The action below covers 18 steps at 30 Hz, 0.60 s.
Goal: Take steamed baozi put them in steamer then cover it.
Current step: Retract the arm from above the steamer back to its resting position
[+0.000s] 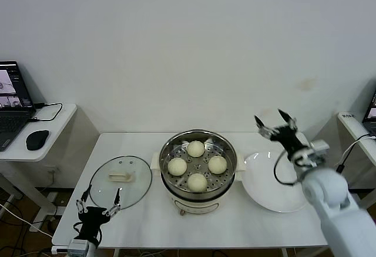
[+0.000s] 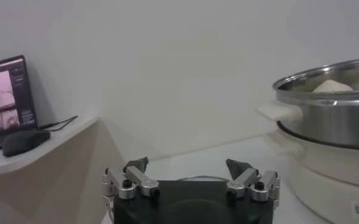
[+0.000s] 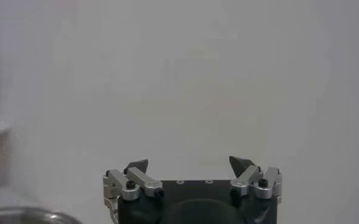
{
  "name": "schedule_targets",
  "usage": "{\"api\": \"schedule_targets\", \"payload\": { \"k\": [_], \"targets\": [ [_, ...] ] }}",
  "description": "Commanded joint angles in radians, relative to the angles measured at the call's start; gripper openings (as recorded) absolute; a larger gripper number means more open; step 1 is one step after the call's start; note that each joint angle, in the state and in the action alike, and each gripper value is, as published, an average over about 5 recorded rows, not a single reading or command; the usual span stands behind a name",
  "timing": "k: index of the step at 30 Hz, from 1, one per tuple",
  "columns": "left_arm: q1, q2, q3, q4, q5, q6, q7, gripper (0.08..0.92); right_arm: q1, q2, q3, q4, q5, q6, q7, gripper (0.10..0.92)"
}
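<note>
- Head view: four steamed baozi (image 1: 196, 165) sit in the steamer (image 1: 198, 149) in the middle of the white table (image 1: 147, 224). They lie in a ring, one far, one near, one left and one right.
- The cover (image 1: 120, 180) lies flat on the table just left of the steamer. Its cream handle points up.
- A white plate (image 1: 265, 186) lies just right of the steamer.
- The left gripper (image 1: 101, 202) is at the near left edge of the table, by the near rim of the cover. Its fingers are spread wide and hold nothing.
- The right gripper (image 1: 274, 119) is up in the air over the far side of the plate. Its fingers are spread wide and hold nothing.
- A laptop (image 1: 13, 104) and a black mouse (image 1: 37, 139) sit on a side desk (image 1: 59, 116) far to the left.
- Left wrist view: the left gripper (image 2: 188, 164) is wide open and empty. The steamer (image 2: 325, 112) stands near it, with the top of one bun (image 2: 333, 86) showing over the rim. The laptop (image 2: 5, 97) and mouse (image 2: 24, 141) sit on the side desk.
- Right wrist view: the right gripper (image 3: 190, 163) is wide open and empty, facing a plain wall (image 3: 185, 79).
</note>
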<state>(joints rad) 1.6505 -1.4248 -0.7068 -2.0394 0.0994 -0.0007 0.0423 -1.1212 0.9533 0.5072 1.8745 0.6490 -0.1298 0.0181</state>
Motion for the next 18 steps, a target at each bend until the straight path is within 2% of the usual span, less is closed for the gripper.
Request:
{"api": "schedule_targets", "payload": {
  "k": [1,6,8,13,18],
  "targets": [
    [-0.066,0.030,-0.017,0.089,0.516,-0.070,-0.074,0.823,-0.437,0.201,0.209,0.076,0.045,0.118,0.115,0.823],
    [-0.087,0.080,0.015,0.140,0.942,-0.104,-0.170,0.823,-0.442,0.206,0.222,0.085,0.024,0.123,0.112,0.823],
    [-0.103,0.118,0.036,0.168,1.098,-0.113,-0.208,0.823,-0.441,0.209,0.218,0.086,0.014,0.125,0.111,0.823],
    [-0.170,0.236,0.108,0.302,1.349,-0.079,-0.371,0.823,-0.443,0.228,0.216,0.105,0.007,0.116,0.108,0.822],
    [-0.230,0.323,0.166,0.388,1.359,-0.041,-0.337,0.823,-0.466,0.235,0.221,0.129,-0.005,0.111,0.101,0.823]
  ]
}}
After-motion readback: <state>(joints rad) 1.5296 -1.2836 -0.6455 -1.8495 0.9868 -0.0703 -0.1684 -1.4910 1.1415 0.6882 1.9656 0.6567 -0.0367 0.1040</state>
